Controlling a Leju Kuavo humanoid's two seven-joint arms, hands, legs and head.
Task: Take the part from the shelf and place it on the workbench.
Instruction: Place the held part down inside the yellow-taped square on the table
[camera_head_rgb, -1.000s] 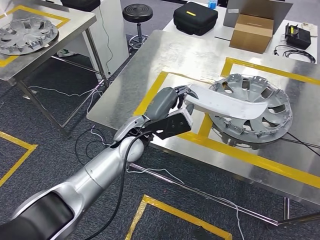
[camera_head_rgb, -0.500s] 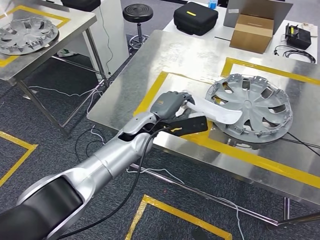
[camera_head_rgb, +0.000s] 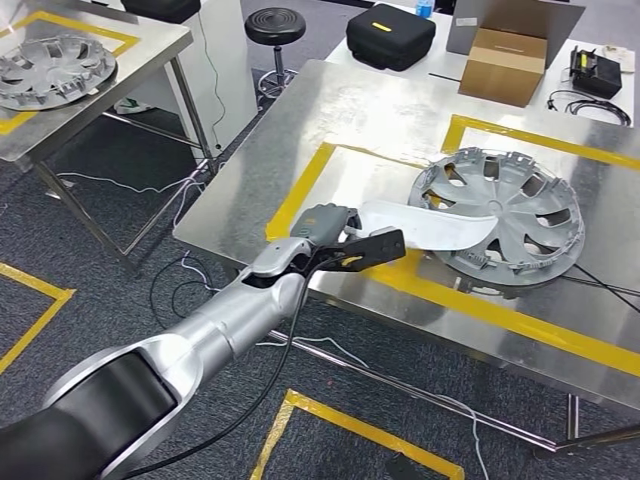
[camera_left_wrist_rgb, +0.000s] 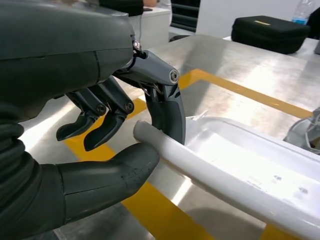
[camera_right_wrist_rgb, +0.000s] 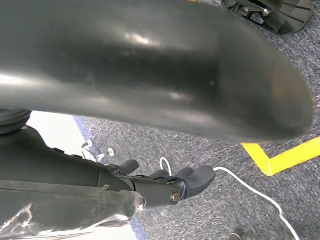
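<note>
The part (camera_head_rgb: 423, 225) is a long, white, slightly curved panel. My left hand (camera_head_rgb: 324, 222) holds its near end low over the workbench (camera_head_rgb: 362, 110), just inside the yellow tape border. The part's far end lies across the rim of a grey hubcap (camera_head_rgb: 521, 215). In the left wrist view the thumb (camera_left_wrist_rgb: 113, 172) and one finger pinch the rounded edge of the part (camera_left_wrist_rgb: 234, 170), and the other fingers curl free beside it. My right hand (camera_right_wrist_rgb: 170, 187) hangs over the carpet with nothing in it, its fingers loosely apart.
A black case (camera_head_rgb: 391, 35) and a cardboard box (camera_head_rgb: 504, 62) sit on the table behind the workbench. A second steel table (camera_head_rgb: 151, 40) with another hubcap (camera_head_rgb: 53, 65) stands at the left, a black stool (camera_head_rgb: 275, 25) behind. Cables trail on the carpet.
My left hand has come down and back toward the bench's near edge. The part has dropped from above the hubcap and now lies flatter, its far end on the hubcap's rim.
</note>
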